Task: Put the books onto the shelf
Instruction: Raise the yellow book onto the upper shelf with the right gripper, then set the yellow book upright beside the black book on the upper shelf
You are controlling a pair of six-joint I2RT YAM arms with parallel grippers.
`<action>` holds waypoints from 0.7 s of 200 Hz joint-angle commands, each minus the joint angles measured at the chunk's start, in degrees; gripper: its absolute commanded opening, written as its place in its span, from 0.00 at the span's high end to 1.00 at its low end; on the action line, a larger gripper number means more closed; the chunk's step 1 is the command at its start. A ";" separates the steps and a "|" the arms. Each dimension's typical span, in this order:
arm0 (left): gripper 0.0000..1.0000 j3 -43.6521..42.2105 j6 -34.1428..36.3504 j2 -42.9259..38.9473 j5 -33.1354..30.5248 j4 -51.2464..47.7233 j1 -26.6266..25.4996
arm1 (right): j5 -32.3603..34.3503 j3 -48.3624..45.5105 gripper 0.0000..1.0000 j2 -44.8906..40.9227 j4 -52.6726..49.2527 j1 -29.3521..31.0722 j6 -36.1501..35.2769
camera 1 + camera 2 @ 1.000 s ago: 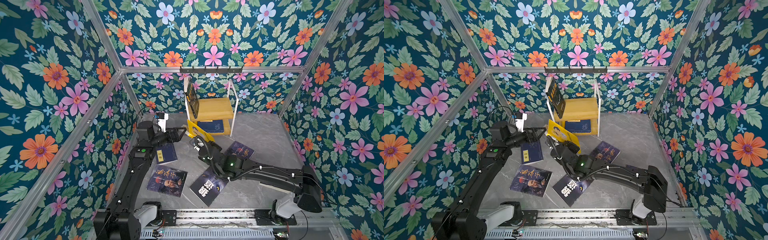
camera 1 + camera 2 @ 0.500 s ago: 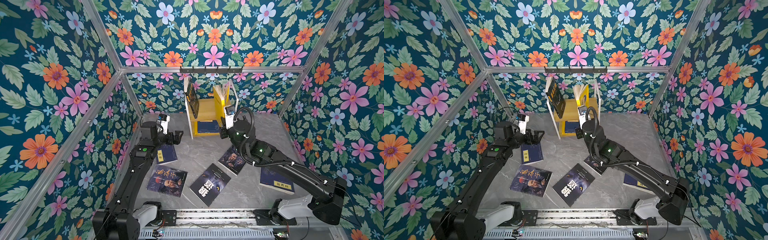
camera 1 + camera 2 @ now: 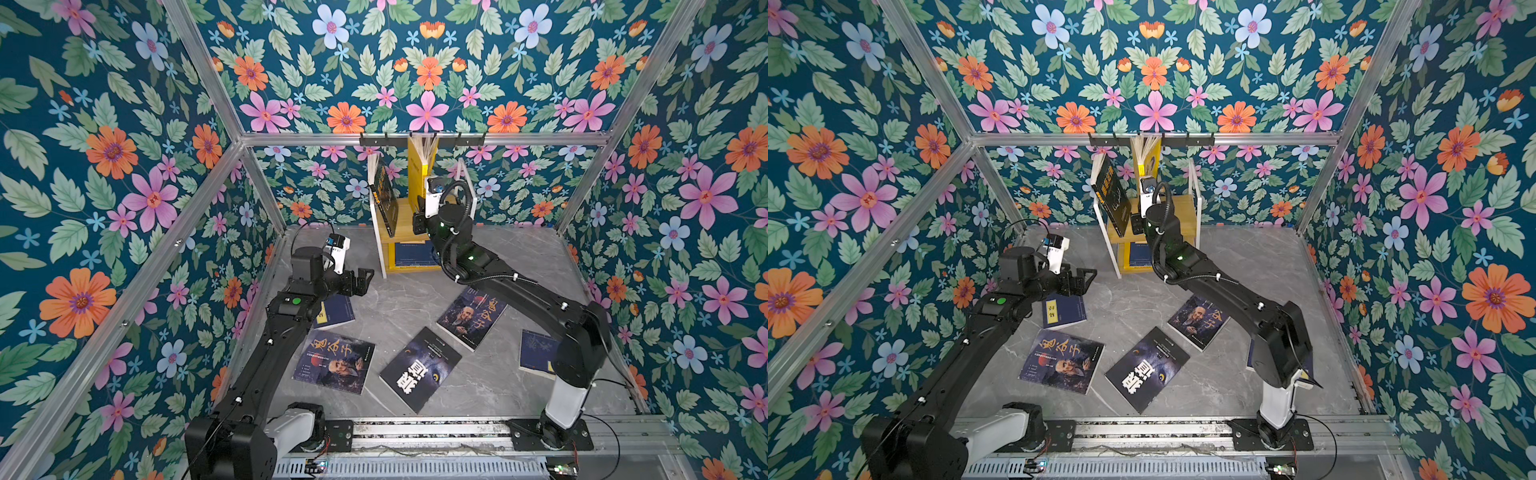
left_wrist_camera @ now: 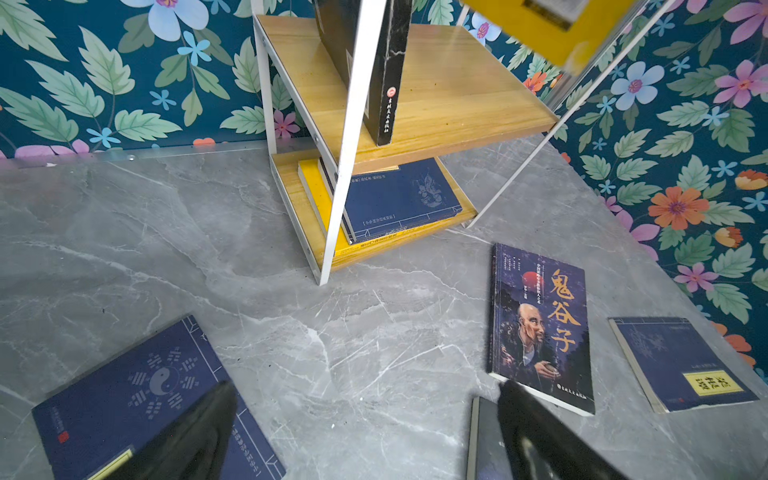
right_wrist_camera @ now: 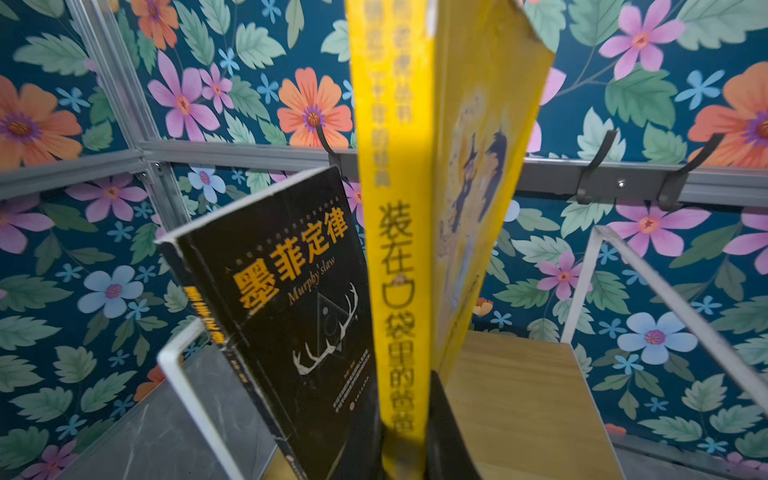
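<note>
While right jaws pinch one yellow book, left jaws spread, five books on floor

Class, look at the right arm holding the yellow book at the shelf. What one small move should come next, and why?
Probably lower it: the right jaws are shut on the yellow book, upright above the shelf's top board beside the leaning black book.

arms: blk links | wht base joints | green LEDs | corrugated cable
</note>
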 commanded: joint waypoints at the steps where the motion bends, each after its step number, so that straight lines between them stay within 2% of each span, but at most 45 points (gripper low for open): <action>1: 0.00 0.11 0.39 -0.23 0.63 1.36 0.00 | -2.55 3.31 1.00 3.71 7.53 -0.78 0.07; 58: 0.00 -0.15 0.09 -0.26 1.05 1.72 0.06 | -5.75 9.60 1.00 11.75 5.94 -0.81 2.66; 96: 0.00 -0.42 -0.16 -0.34 1.22 1.98 -0.03 | -9.33 8.13 1.00 11.83 5.96 -0.72 6.60; 140: 0.00 -0.68 -0.58 -0.31 1.33 2.26 -0.10 | -10.24 4.74 1.00 10.59 7.43 -0.37 6.86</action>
